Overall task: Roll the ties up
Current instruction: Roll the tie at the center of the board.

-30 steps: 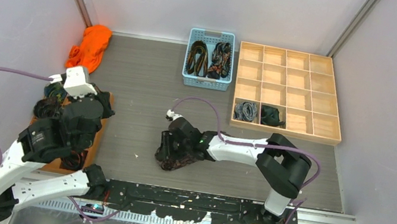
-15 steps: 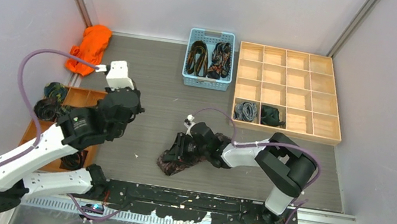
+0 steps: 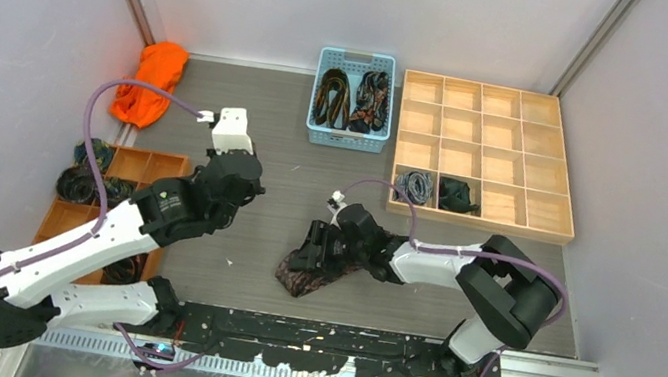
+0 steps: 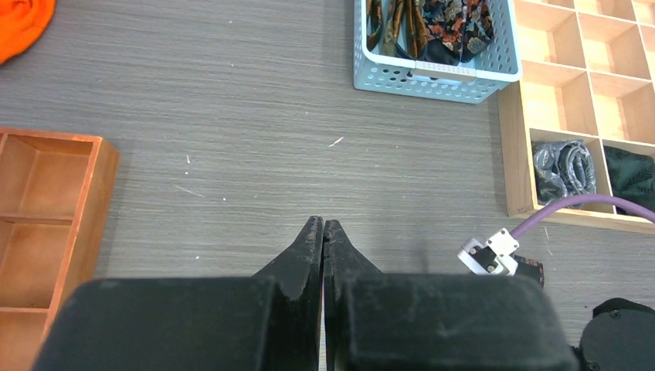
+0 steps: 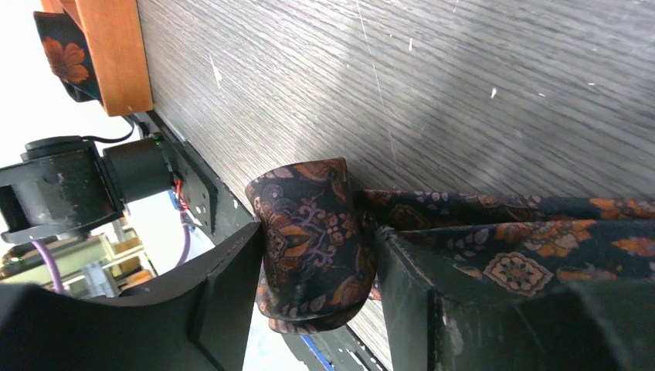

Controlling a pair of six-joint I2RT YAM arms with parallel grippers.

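Brown-maroon paisley tie (image 5: 309,224), orange motifs, one end rolled into a coil, tail trailing along the grey table (image 5: 463,93). Coil loose between right gripper (image 5: 320,255) fingers. Left gripper (image 4: 323,232): fingers pressed together, holding nothing.

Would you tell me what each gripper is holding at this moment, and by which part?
The right gripper is opening around the paisley tie's curled end, holding nothing. The left gripper is shut on nothing.
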